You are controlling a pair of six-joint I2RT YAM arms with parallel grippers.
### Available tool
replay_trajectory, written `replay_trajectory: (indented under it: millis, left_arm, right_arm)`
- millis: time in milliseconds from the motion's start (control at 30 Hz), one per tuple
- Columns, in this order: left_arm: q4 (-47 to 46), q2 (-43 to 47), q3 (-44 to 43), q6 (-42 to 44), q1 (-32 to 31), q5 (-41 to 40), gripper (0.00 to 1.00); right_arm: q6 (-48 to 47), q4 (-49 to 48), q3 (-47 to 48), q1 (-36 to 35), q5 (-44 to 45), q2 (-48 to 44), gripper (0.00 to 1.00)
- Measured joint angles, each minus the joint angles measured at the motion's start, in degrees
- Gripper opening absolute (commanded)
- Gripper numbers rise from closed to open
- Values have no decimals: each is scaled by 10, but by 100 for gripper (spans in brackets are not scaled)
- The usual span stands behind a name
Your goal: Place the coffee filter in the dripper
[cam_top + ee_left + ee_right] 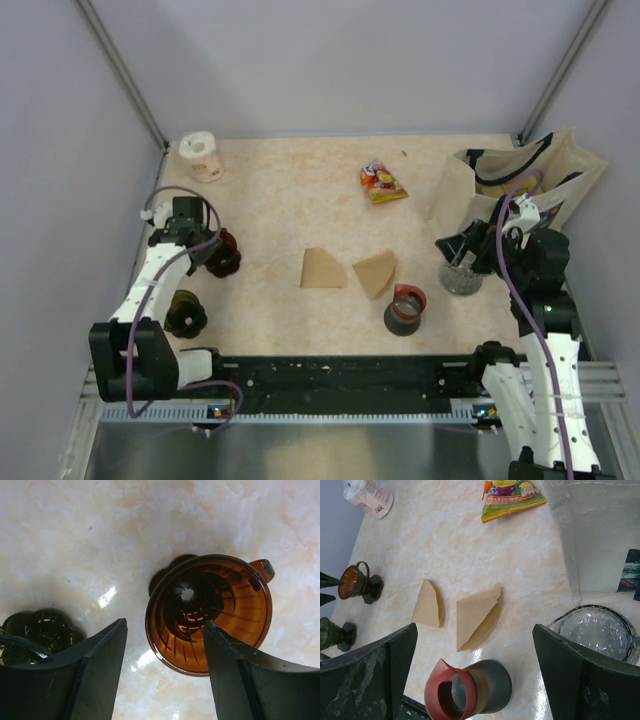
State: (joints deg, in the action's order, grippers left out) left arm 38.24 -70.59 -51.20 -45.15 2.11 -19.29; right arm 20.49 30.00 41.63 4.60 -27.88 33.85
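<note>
Left gripper, jaws parted, straddles rim of translucent amber-brown funnel-shaped dripper; tan folded paper coffee filters lie right of dripper; right gripper spread empty.

Overhead rear view; close wrist views over table

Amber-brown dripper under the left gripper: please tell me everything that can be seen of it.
The dripper is a translucent amber-brown cone, glassy-looking, with curved ribs inside, a hole at the bottom, a small loop handle and a scalloped base. It stands upright on the table, empty, with no filter in it. The left gripper hangs open above it, one finger over its mouth; contact cannot be told.
</note>
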Motion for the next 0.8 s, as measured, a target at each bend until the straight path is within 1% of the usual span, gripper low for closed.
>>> replay_trajectory:
  millis: [67,133,267,400,467,567,600,633,667,800]
  left_arm:
    - [-4,-14,0,-1,0,-4,62]
    - [-11,-26,2,-2,1,-8,53]
    - [-21,-47,3,-3,1,-7,45]
    - [-29,-60,6,-3,1,-8,42]
    - [-36,-61,11,-3,2,-10,39]
    - [-41,-68,14,-3,2,-12,28]
    - [-43,-71,14,-4,3,-12,19]
    - [-44,-74,15,-5,4,-12,7]
    - [-46,-76,15,-5,4,-11,0]
    - [-86,-64,5,-10,3,-1,0]
  right_arm:
    - [0,0,0,0,0,0,99]
    - [0,0,0,0,1,0,98]
    - [0,0,0,0,3,0,98]
    - [-3,1,0,0,4,-1,98]
    - [-4,2,0,0,5,-4,98]
    - [-5,6,0,0,6,-7,98]
    - [-5,8,0,0,6,-8,98]
    - [-5,9,0,0,6,-9,97]
    - [-5,10,0,0,6,-9,97]
    - [-5,10,0,0,5,-9,97]
